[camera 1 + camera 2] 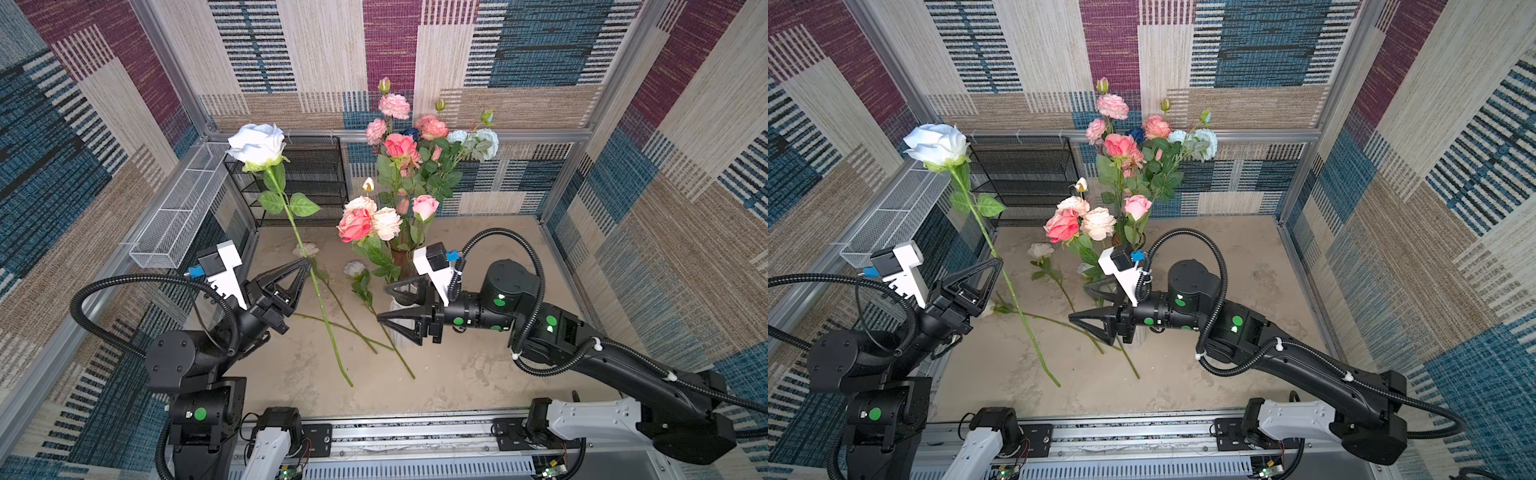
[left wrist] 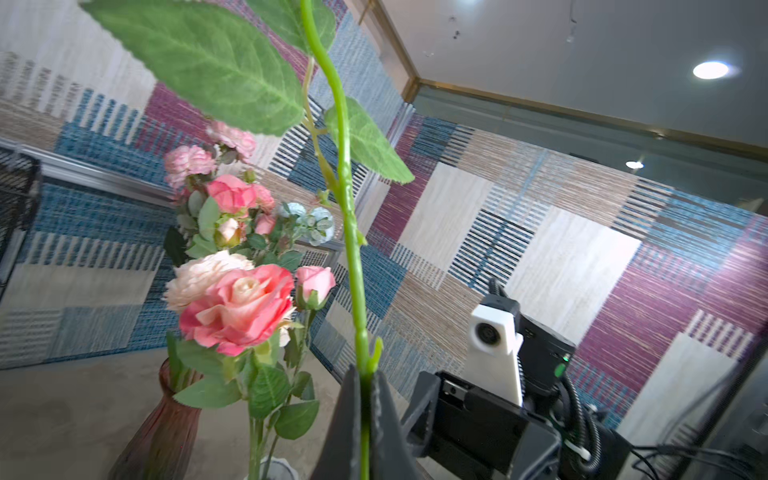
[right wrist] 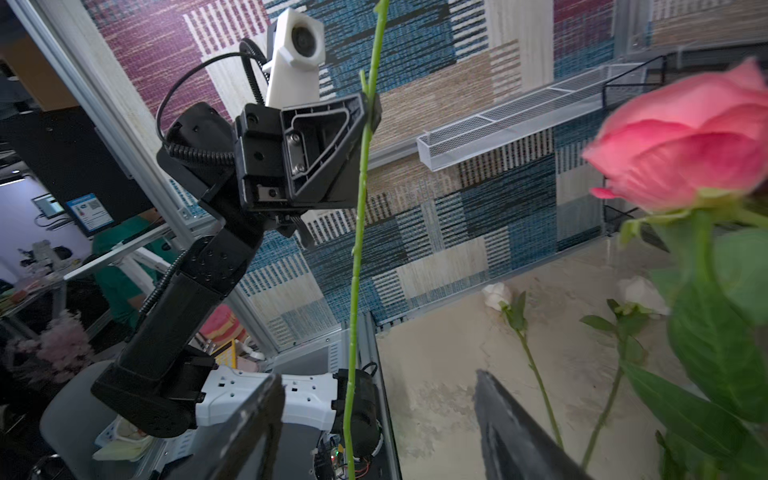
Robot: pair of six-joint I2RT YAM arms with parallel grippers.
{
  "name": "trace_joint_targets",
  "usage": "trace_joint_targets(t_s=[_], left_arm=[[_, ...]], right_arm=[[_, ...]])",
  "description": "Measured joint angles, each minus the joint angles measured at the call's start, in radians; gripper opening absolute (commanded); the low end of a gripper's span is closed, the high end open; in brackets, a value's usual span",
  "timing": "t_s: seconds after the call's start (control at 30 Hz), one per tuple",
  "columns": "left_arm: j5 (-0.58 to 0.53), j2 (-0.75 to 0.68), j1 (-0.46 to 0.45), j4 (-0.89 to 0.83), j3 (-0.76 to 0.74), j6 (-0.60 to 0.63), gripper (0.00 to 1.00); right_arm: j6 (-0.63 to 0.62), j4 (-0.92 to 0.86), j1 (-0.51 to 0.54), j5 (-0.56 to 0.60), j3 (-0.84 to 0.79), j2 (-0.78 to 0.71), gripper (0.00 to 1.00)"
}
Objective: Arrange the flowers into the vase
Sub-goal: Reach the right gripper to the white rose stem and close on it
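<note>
My left gripper [image 1: 307, 262] [image 2: 365, 376] is shut on the green stem [image 2: 353, 249] of a tall white rose [image 1: 257, 143] and holds it upright and tilted, its lower end hanging over the floor. To its right, my right gripper [image 1: 384, 302] [image 3: 376, 378] stands open and empty, a little apart from that stem [image 3: 359, 208]. Just behind it a dark reddish glass vase [image 1: 401, 259] [image 2: 162, 424] holds pink, peach and pale blue flowers [image 1: 399, 145]. A white vase [image 2: 278, 469] below the right gripper is mostly hidden. White-budded flowers [image 1: 354, 268] [image 1: 1040, 249] lie on the floor.
A black wire rack [image 1: 307, 178] stands at the back left, and a white mesh basket [image 1: 178, 216] hangs on the left wall. Patterned walls close in three sides. The metal rail [image 1: 415, 432] with the arm bases runs along the front.
</note>
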Motion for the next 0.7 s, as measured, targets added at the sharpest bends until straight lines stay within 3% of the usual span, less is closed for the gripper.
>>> trace_joint_targets(t_s=[0.23, 0.5, 0.6, 0.7], left_arm=[[0.139, 0.025, -0.001, 0.223, -0.005, -0.102, 0.00], [0.203, 0.060, -0.001, 0.377, -0.039, -0.204, 0.00], [0.219, 0.079, -0.001, 0.446, -0.049, -0.242, 0.00], [0.229, 0.093, -0.001, 0.510, -0.060, -0.286, 0.00]], right_arm=[[-0.026, 0.011, 0.043, -0.108, 0.163, 0.156, 0.75], [-0.061, 0.020, 0.061, -0.162, 0.324, 0.281, 0.69], [-0.079, 0.013, 0.063, -0.161, 0.361, 0.314, 0.55], [-0.084, 0.006, 0.063, -0.161, 0.376, 0.333, 0.30]])
